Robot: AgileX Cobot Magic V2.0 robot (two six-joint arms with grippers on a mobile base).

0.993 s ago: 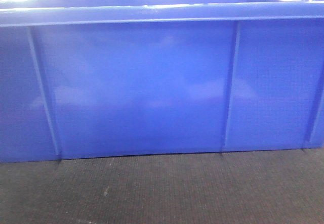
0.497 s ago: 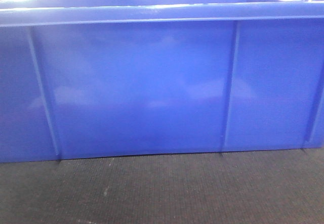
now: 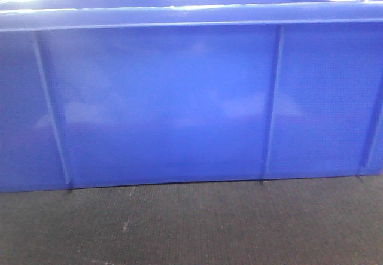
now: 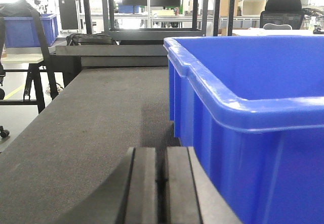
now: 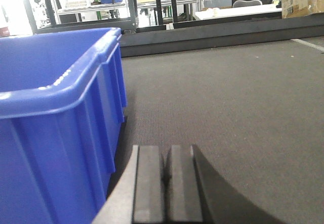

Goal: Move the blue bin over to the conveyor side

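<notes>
The blue bin (image 3: 179,97) is a large glossy blue tote with thin vertical ribs and a thick rolled rim. It fills the front view and stands on a dark grey mat. In the left wrist view the bin (image 4: 253,107) is on the right, and my left gripper (image 4: 162,155) is shut and empty just beside its left wall. In the right wrist view the bin (image 5: 55,113) is on the left, and my right gripper (image 5: 166,153) is shut and empty just beside its right wall. The two grippers flank the bin, low over the mat.
The dark grey mat (image 3: 197,223) runs in front of the bin and to both sides (image 4: 101,113) (image 5: 228,97). A raised dark ledge (image 5: 212,34) bounds its far edge. Black shelving (image 4: 152,11), a second blue bin (image 4: 30,29), boxes and chairs stand beyond.
</notes>
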